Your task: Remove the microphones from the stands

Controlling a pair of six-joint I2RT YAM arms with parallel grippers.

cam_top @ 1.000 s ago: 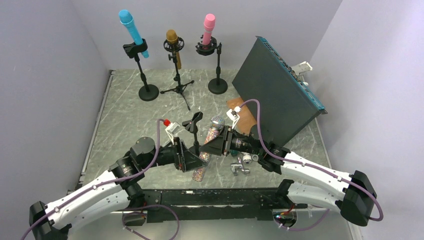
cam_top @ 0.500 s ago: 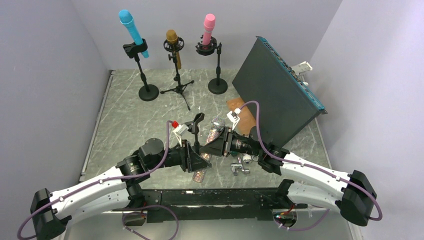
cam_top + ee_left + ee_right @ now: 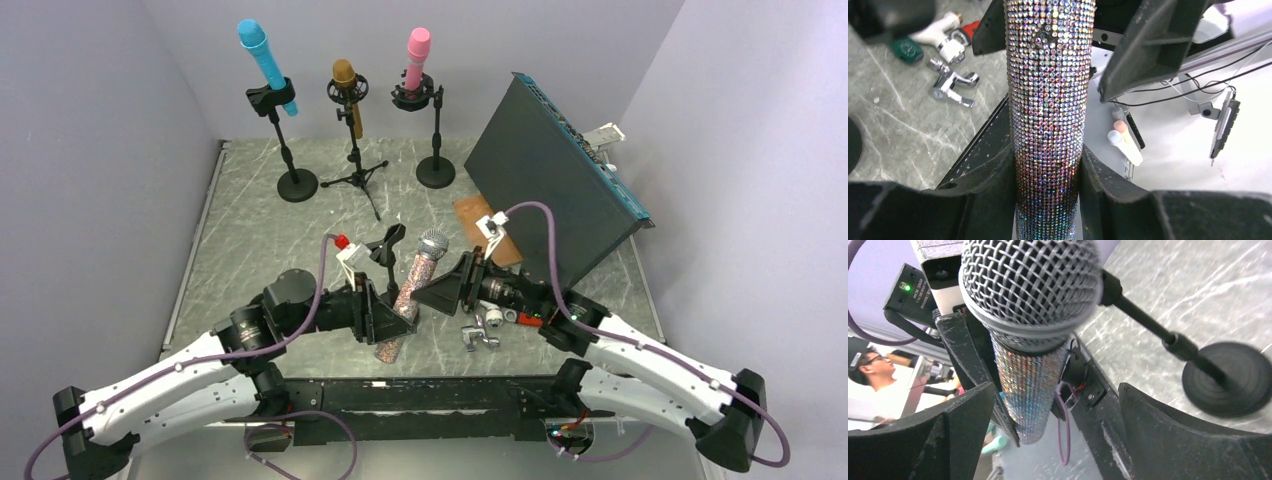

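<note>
From the top external view, the rhinestone-covered microphone with a silver mesh head (image 3: pixel 416 277) leans above the grey marbled table (image 3: pixel 260 240). Its head is up and to the right, its tail down toward the arm bases. It lies just right of the clip of the short black stand (image 3: pixel 387 245); whether it touches the clip cannot be told. The left pincer (image 3: pixel 390 315) is clamped around the lower body of the microphone. The right pincer (image 3: pixel 440 292) sits just to the microphone's right, parted and holding nothing.

In the left wrist view, the microphone (image 3: pixel 1050 100) runs straight up the middle. The left pincer (image 3: pixel 1048 192) presses its black fingers (image 3: pixel 990 187) against both sides of the glittering body. A chrome tap fitting (image 3: pixel 953 86) lies on the table beyond.

In the right wrist view, the mesh head (image 3: pixel 1030 285) fills the top of the view and the sparkling body hangs below it. The microphone sits between the wide-spread fingers (image 3: pixel 960 427) of the right pincer (image 3: pixel 1058 430), which touch neither side. The stand's (image 3: pixel 1228 377) round base rests on the table to the right, and its pole rises behind the head.
</note>
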